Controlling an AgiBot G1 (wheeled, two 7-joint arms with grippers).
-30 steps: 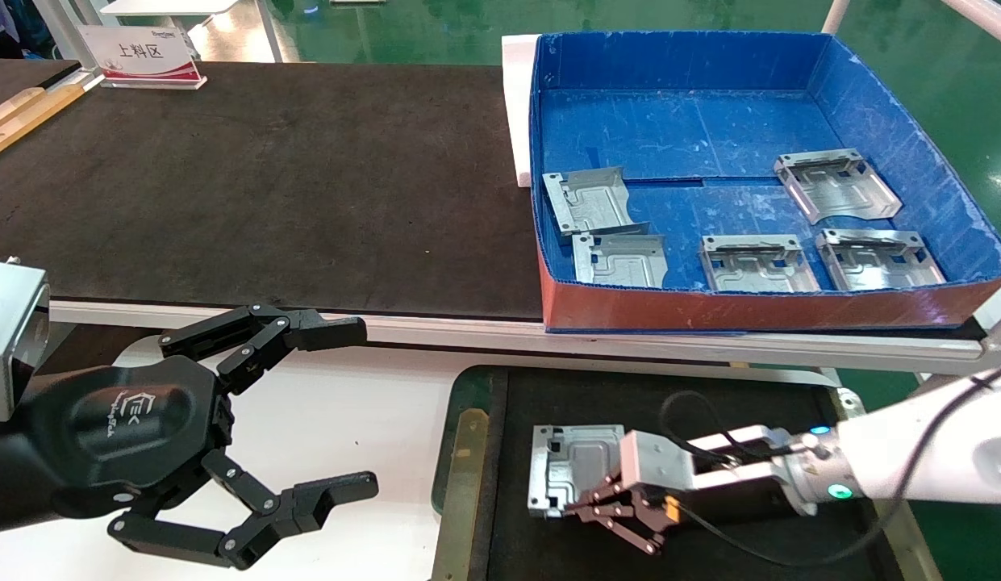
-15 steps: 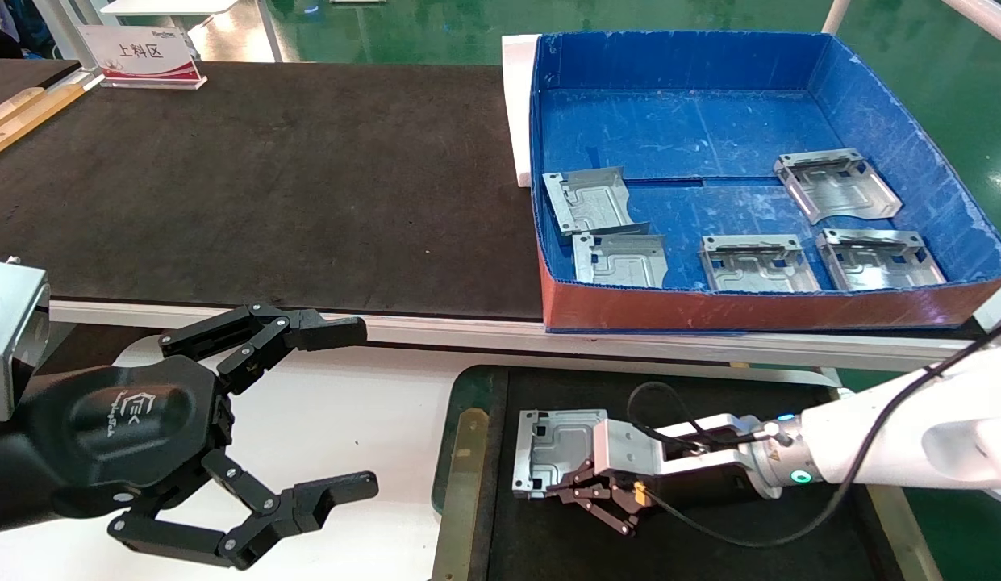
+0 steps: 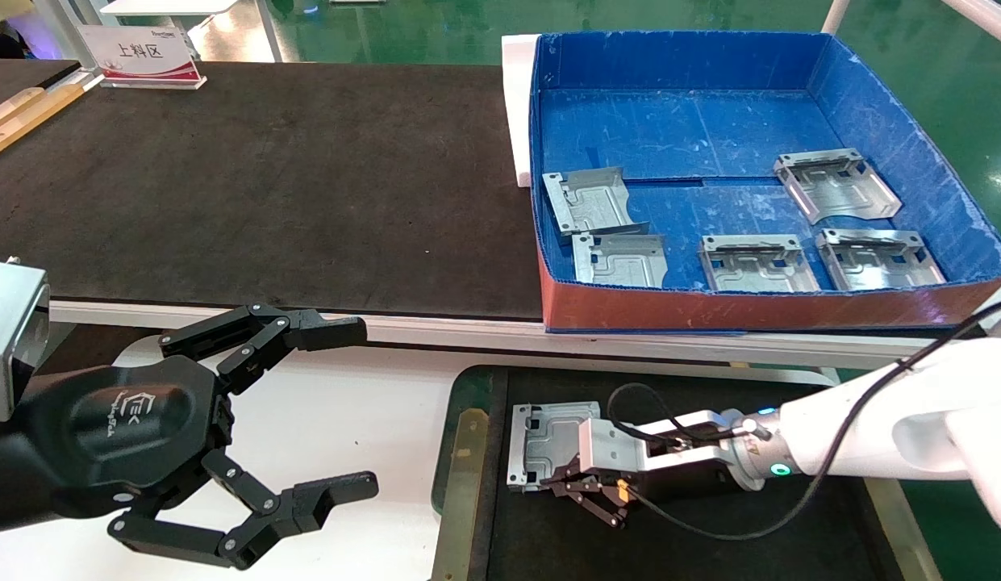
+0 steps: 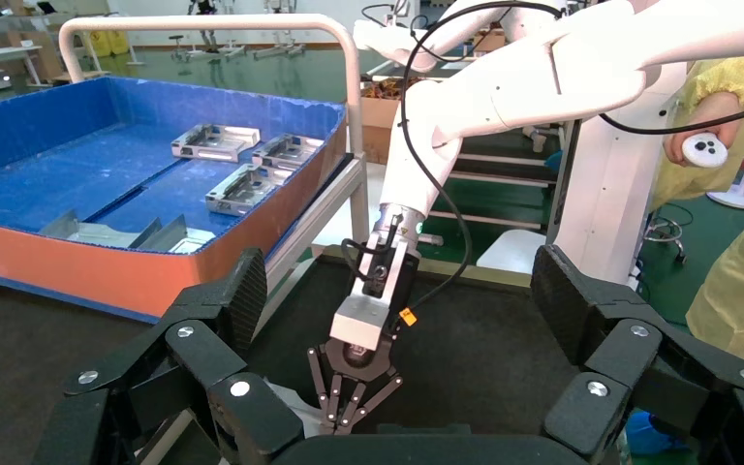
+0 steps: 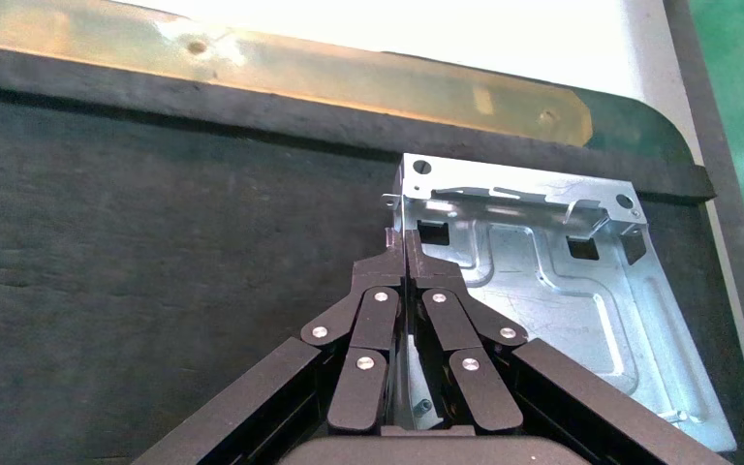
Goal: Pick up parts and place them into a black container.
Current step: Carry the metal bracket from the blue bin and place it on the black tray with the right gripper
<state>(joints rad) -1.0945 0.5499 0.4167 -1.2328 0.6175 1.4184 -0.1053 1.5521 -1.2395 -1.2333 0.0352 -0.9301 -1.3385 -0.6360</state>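
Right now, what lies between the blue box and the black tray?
In the head view, between the blue box and the black tray runs only the pale front rail of the bench. The right tool grips a plate in the tray.

right hand (image 3: 558, 482) gripping part (image 3: 542, 436), black container (image 3: 471, 387)

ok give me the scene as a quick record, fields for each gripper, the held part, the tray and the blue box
right gripper: over the black container, fingers shut on the edge of one part
held part: low over the felt floor near the brass strip; contact with the floor cannot be told
black container: holds only that part
left gripper: parked over the white surface, fingers open, empty
blue box: five parts left
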